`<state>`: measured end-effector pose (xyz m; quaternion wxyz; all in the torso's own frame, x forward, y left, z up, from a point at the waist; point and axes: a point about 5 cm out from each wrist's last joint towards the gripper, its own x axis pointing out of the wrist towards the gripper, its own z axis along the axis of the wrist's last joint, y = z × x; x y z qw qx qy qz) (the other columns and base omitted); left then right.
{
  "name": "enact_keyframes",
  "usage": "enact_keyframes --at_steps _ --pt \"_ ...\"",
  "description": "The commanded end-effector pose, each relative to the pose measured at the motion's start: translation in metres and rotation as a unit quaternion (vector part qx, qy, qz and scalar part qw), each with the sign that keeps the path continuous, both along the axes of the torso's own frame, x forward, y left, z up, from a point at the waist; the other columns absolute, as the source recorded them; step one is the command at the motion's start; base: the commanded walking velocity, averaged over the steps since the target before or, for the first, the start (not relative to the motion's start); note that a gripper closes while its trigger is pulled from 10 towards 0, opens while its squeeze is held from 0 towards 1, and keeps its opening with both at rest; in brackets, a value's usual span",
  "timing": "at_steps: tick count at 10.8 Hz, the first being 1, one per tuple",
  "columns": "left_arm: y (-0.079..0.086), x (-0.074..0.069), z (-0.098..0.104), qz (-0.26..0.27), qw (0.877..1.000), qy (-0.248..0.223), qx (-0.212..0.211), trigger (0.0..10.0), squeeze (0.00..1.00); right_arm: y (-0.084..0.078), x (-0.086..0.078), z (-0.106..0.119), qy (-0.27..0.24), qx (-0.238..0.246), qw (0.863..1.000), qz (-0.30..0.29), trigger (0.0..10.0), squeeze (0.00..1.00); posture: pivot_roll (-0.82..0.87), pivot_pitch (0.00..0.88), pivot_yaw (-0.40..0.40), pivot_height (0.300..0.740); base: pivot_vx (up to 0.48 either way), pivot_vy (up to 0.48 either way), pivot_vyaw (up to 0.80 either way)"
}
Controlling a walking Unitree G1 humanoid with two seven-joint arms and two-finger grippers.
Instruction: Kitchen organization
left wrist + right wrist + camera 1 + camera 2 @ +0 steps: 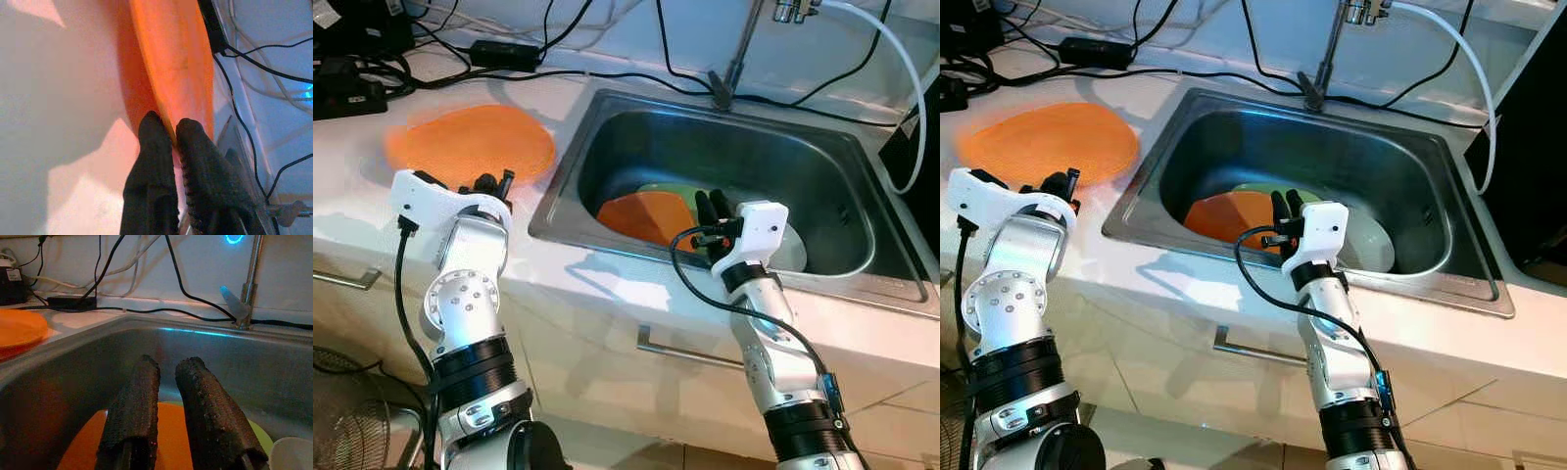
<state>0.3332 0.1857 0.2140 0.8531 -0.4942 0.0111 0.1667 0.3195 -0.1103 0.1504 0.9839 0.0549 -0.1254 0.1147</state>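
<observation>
A large orange plate (470,145) is held tilted, raised off the white counter left of the sink. My left gripper (494,184) is at its near right rim, and the left wrist view has the fingers (151,147) shut on the plate's rim (171,58). Inside the steel sink (607,247) lie a second orange plate (641,217), a green plate (671,191) under it and a white dish (791,253). My right gripper (712,204) hovers over the sink's front part just above that orange plate (83,450), fingers apart and holding nothing.
A faucet (734,59) rises behind the sink, with a white hose (901,69) on the right. Black cables and a power adapter (504,54) lie along the back of the counter. A drawer handle (685,352) sits below the counter edge.
</observation>
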Motion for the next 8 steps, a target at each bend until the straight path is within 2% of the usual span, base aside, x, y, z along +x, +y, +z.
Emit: enact_keyframes --at_steps 1,4,6,8 --pt "-0.007 0.001 -0.002 -0.008 1.000 0.004 0.007 0.0 0.00 -0.001 0.001 0.000 0.004 -0.003 1.000 -0.001 10.0 0.00 0.15 0.096 -0.085 0.740 0.000 0.000 0.00" --pt "-0.009 0.001 -0.001 -0.010 1.000 -0.004 0.017 0.0 0.00 -0.001 0.002 0.000 0.005 -0.003 1.000 -0.001 10.0 0.00 0.15 0.093 -0.086 0.740 0.000 0.000 0.00" --pt "-0.015 0.001 0.011 -0.031 0.997 -0.057 0.028 0.0 0.00 -0.001 0.003 0.003 0.003 0.001 1.000 -0.001 10.0 0.00 0.14 0.090 -0.086 0.740 0.000 0.000 0.00" --pt "-0.017 0.000 0.019 -0.035 0.994 -0.102 0.019 0.0 0.00 -0.001 0.004 0.005 0.002 0.002 1.000 -0.002 10.0 0.00 0.14 0.089 -0.087 0.740 0.000 0.000 0.00"
